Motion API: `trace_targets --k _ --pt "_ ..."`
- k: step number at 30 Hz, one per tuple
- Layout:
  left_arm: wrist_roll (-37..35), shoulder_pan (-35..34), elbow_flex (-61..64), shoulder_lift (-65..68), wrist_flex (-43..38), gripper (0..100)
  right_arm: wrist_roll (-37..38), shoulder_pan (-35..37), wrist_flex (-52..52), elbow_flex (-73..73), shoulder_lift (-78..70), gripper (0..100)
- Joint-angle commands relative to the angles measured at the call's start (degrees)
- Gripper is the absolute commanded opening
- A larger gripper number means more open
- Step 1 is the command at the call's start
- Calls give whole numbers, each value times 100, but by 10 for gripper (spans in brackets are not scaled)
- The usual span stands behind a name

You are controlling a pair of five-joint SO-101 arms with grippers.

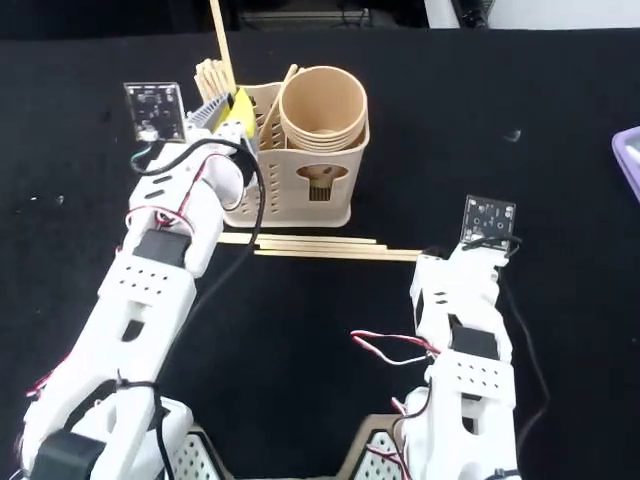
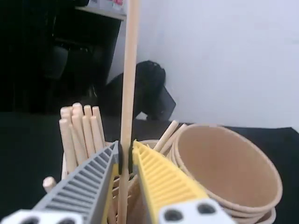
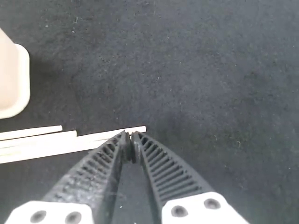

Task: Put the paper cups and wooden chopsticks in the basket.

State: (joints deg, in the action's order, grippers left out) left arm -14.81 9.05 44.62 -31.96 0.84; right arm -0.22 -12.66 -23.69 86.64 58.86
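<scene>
A robot test bench (black-clothed table [image 1: 580, 300], plain white wall [image 2: 224, 56]).

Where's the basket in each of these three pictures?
High view: basket upper middle, holding paper cups.
Left wrist view: basket wall beyond left gripper, beside the cups.
Right wrist view: basket corner beyond loose chopsticks.
Shared landmark: loose chopsticks lying in front of the basket.

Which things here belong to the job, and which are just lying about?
Job: basket; stacked paper cups; upright chopstick in left claw; standing chopsticks in basket; loose chopsticks on table.
Lying about: purple object at table edge.
</scene>
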Motion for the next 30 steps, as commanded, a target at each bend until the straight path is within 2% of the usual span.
trace_targets --k 1,6,11,17,20,23,27,30 --pt "-44 -92 -303 53 -79 33 0 -18 167 -40 215 12" --pt "-53 -66 -136 35 -79 120 9 -18 167 -40 215 12" --pt "-53 -224 -145 -26 -62 115 9 -18 167 -40 215 12" --pt "-53 -620 -163 -1064 738 115 9 -18 167 -31 215 13" --pt "-53 -1165 -110 -1916 1292 115 9 -18 167 -31 207 14" --pt "-44 -2070 154 -2708 2066 115 9 -18 167 -31 215 14" --pt "-44 -3002 1209 -3349 2892 116 0 -18 132 -31 224 13" --pt "-44 -3468 2167 -3543 3033 120 0 -18 132 -31 233 12"
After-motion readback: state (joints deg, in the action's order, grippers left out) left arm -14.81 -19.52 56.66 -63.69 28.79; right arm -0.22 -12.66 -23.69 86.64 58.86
